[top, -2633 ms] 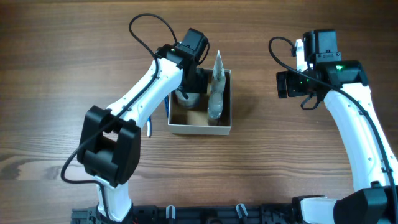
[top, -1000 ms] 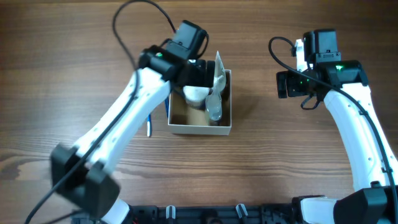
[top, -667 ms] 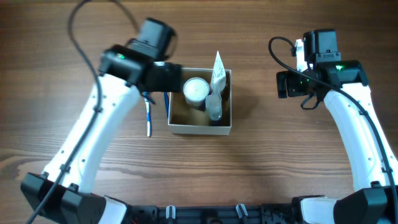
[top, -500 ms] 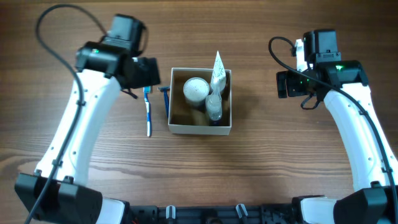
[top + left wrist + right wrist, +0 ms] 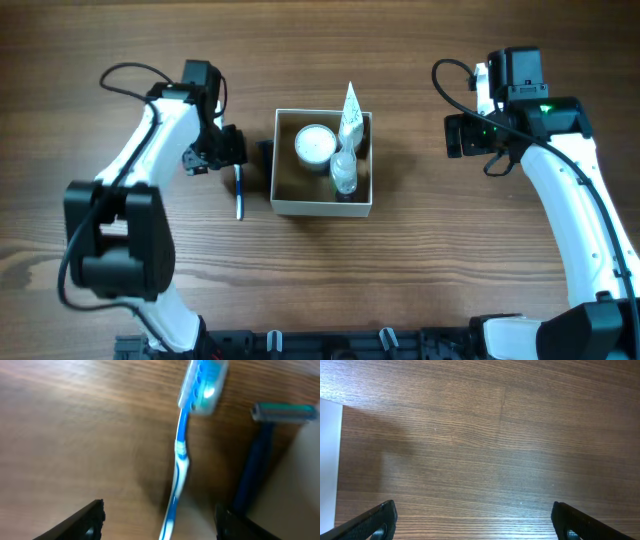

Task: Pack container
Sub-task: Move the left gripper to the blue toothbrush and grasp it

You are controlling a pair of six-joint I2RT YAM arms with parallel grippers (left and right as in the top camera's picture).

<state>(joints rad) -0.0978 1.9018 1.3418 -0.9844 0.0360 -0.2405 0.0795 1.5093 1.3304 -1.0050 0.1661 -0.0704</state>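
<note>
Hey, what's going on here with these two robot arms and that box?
The robot is packing toiletries into a cardboard box. A white-lidded jar, a tube and a small bottle are already inside. The left gripper, open, hovers over a blue toothbrush lying on the table left of the box, with a blue razor between the two. The right gripper is open over bare table, holding nothing.

One container [image 5: 320, 208] stands on the desk [image 5: 450, 260]. Inside it are three toiletries: one white-lidded jar [image 5: 314, 144], one white tube [image 5: 350, 110] and one small clear bottle [image 5: 345, 178]. Two items lie outside (both blue): one toothbrush [image 5: 180, 455] and one razor [image 5: 255, 460].
</note>
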